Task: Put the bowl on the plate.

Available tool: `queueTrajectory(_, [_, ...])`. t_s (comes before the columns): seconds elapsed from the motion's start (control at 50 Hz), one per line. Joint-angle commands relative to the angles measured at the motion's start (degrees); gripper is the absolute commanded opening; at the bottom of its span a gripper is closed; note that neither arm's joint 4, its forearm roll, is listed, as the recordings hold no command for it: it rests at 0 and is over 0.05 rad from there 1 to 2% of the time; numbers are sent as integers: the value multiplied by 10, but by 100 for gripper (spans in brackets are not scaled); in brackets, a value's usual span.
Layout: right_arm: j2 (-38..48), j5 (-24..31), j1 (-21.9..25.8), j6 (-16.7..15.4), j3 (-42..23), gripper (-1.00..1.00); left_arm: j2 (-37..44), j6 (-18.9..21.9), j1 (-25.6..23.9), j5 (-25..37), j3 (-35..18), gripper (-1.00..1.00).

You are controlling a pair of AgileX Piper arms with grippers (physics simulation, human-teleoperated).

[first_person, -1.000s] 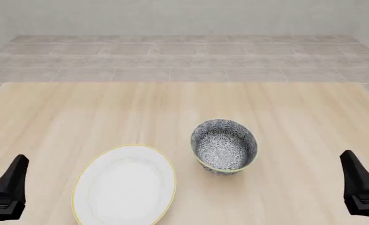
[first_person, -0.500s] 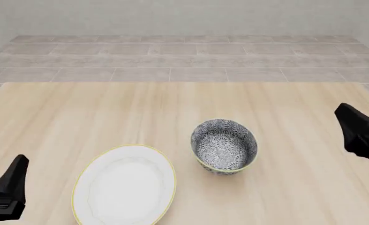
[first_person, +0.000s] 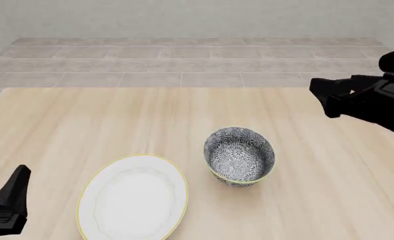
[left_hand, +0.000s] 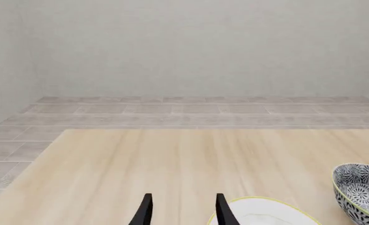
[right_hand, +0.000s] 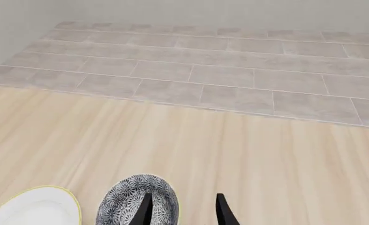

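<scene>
Right end effector (first_person: pixel 327 97), fingers parted, is hovering above and to the right of the bowl (first_person: pixel 240 156); a misjudged descent risks tipping it.

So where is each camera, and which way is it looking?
Front view: sits above and behind the arms, looking forward and down at the table, plate and bowl; shows the left tool low down and the right tool raised.
Left wrist view: sits behind the left tool, looking across the table to the wall; its two fingers show.
Right wrist view: sits behind the right tool, looking down over the bowl; its fingers show.
All three views share the plate and bowl.
</scene>
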Motion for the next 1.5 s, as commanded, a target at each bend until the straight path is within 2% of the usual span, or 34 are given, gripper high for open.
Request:
queueTrajectory(0.02, [79, 31, 39, -4, -58, 100, 0, 0, 0, 0, 0, 100])
queueTrajectory(0.36, [159, 12, 66, 17, -54, 100, 0, 0, 0, 0, 0, 100])
queueTrajectory(0.48, [176, 6, 59, 28, -48, 100, 0, 0, 0, 0, 0, 100])
queueTrajectory(0.62, [189, -5, 58, 24, -36, 100, 0, 0, 0, 0, 0, 100])
queueTrajectory(0.72, [213, -23, 48, 46, -17, 100, 0, 0, 0, 0, 0, 100])
queueTrajectory(0.86, [233, -50, 45, 57, 1, 100, 0, 0, 0, 0, 0, 100])
queueTrajectory(1.5, [277, -93, 52, 64, 19, 100, 0, 0, 0, 0, 0, 100])
